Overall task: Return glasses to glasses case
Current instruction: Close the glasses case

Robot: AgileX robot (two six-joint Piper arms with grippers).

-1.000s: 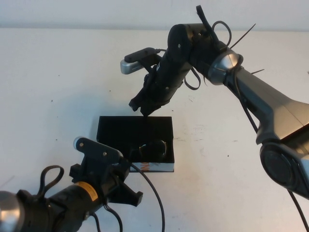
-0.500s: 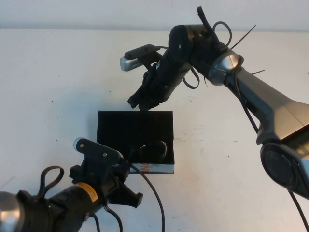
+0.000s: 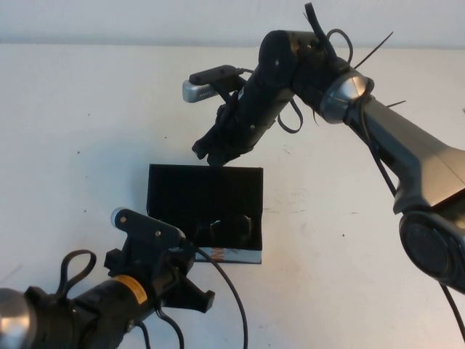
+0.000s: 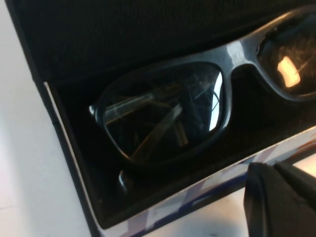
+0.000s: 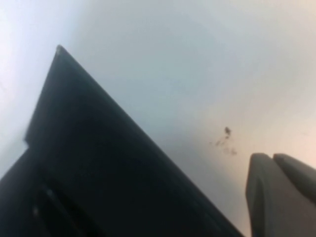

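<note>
Black glasses (image 4: 168, 118) lie inside the glasses case (image 3: 204, 190) on the white table (image 3: 87, 131), toward its printed near side. The right pincer (image 3: 211, 155) hangs clenched and empty above the case's far edge. The left pincer (image 3: 192, 294) sits clenched just beside the near side.

Setting: robot test bench, prob. a lab. Evidence: plain white table (image 3: 87, 109) filling the high view, w/ scuff marks; two black cabled arms reaching in over it; only a glasses case (image 3: 182, 190) sitting mid-table; pale blank wall running behind the table.
</note>
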